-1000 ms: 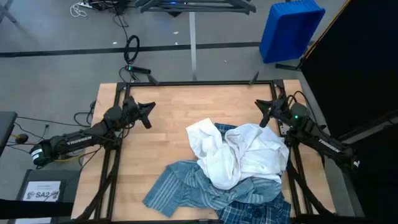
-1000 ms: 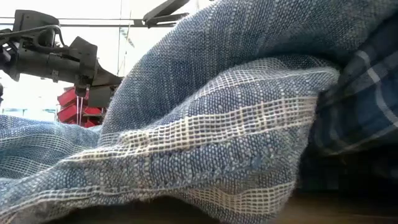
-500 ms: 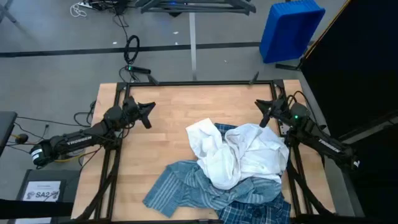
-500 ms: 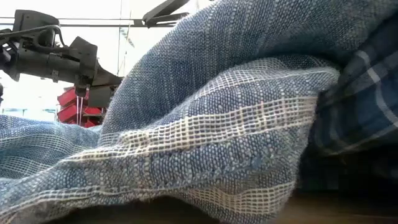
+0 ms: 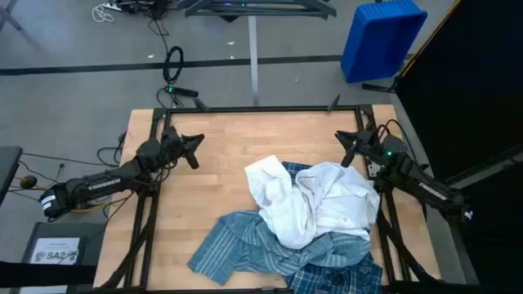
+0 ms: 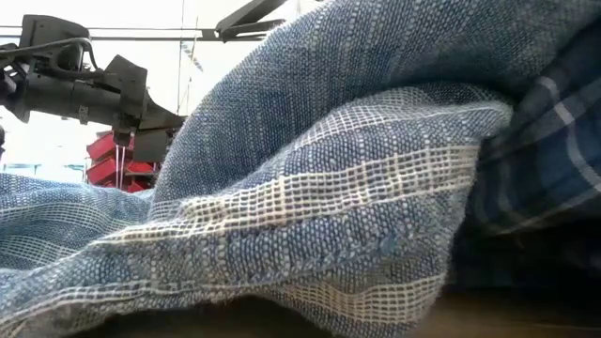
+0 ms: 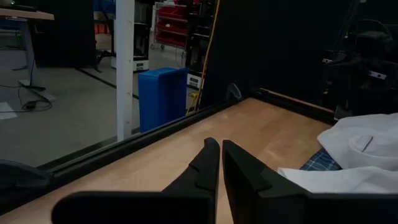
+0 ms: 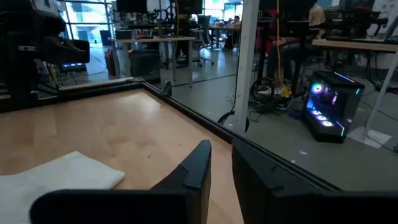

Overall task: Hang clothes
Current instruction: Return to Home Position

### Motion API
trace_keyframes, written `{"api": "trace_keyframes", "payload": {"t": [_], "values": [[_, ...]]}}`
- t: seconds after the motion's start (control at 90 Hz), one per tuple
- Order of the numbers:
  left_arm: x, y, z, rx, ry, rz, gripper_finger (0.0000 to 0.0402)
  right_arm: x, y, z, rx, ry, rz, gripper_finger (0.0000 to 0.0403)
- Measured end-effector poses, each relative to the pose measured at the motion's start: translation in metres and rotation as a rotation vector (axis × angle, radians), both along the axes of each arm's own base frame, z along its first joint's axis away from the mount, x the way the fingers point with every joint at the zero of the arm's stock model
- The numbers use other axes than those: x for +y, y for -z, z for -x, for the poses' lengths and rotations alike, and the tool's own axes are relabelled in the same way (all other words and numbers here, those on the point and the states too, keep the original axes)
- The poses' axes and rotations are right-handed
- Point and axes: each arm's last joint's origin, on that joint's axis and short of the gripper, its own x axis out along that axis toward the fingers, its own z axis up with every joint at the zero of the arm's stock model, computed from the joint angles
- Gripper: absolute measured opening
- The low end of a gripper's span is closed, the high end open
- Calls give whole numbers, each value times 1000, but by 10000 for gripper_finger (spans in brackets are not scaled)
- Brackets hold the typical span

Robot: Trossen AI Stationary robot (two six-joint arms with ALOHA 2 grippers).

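The clothes lie in a heap on the table's near right part. A white shirt (image 5: 315, 204) is on top, crumpled. It rests on a light blue striped shirt (image 5: 245, 245) spread toward the near edge and on a darker plaid shirt (image 5: 343, 273). The striped shirt (image 6: 329, 188) fills the low view, with the plaid one (image 6: 545, 160) beside it. My left gripper (image 5: 196, 140) hovers shut at the far left, away from the heap. My right gripper (image 5: 341, 140) hovers slightly open at the far right, just beyond the white shirt (image 8: 62, 171). No hanger shows.
The wooden table (image 5: 221, 131) has a dark frame around its edges, and bare wood shows across its far half and left side. A blue bin (image 5: 380, 37) stands on the floor beyond the far right corner. Cables lie on the floor at the far left.
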Motion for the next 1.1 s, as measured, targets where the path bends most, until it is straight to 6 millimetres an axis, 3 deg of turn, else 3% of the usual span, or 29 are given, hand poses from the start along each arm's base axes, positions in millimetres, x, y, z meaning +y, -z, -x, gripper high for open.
{"api": "trace_keyframes", "payload": {"t": [0.556,1.1], "values": [[0,0,0,0,0,0,1,0,0,0,0,0,0,25],[0,0,0,0,0,0,1,0,0,0,0,0,0,41]]}}
